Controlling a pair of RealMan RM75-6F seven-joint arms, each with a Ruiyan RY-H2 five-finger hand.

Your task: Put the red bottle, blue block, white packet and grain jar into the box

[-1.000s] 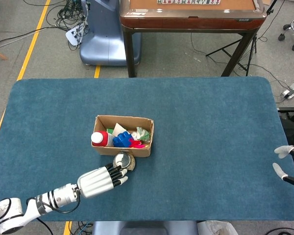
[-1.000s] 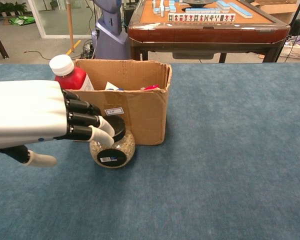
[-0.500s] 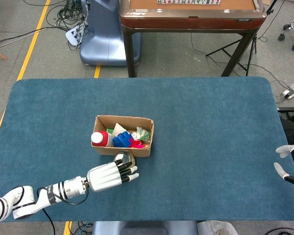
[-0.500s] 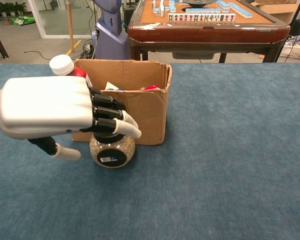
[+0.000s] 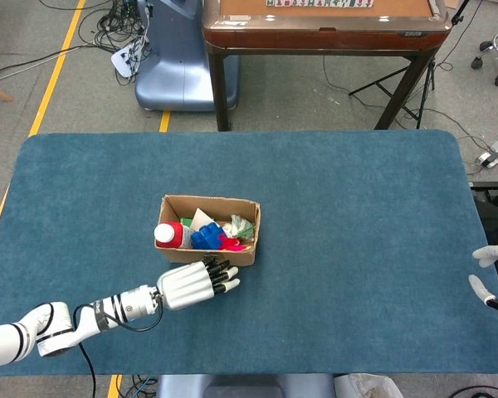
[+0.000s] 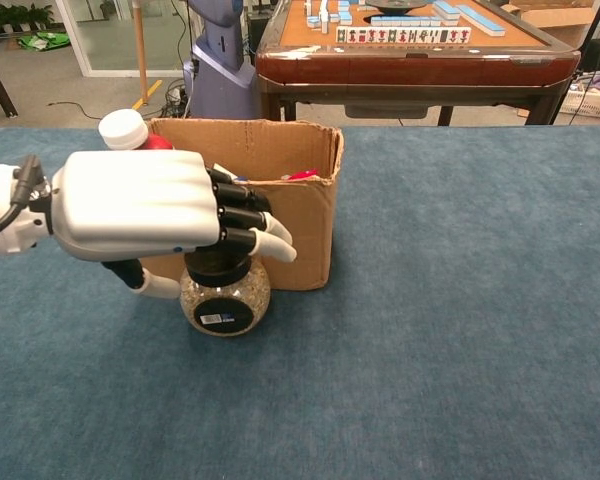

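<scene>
Left hand: the left hand [image 6: 145,205] hovers palm down over the grain jar [image 6: 225,295], fingers [image 6: 250,220] stretched toward the box and thumb [image 6: 150,285] hanging beside the jar's neck; it looks not to grip the jar, though the contact is hidden under the palm.
Grain jar: stands upright on the blue table [image 6: 460,300], just in front of the box wall, outside it.
Box: the cardboard box [image 5: 247,224] sits open on the table, left of centre.
Red bottle: the red bottle [image 5: 169,235] stands leaning in the left end of the box, white cap up.
Blue block: the blue block [image 5: 205,238] is in the box's middle.
White packet: the white packet [image 5: 202,219] leans against the box's back wall.
Right hand: the right hand [image 5: 484,274] shows only at the right edge, fingers apart, holding nothing.
</scene>
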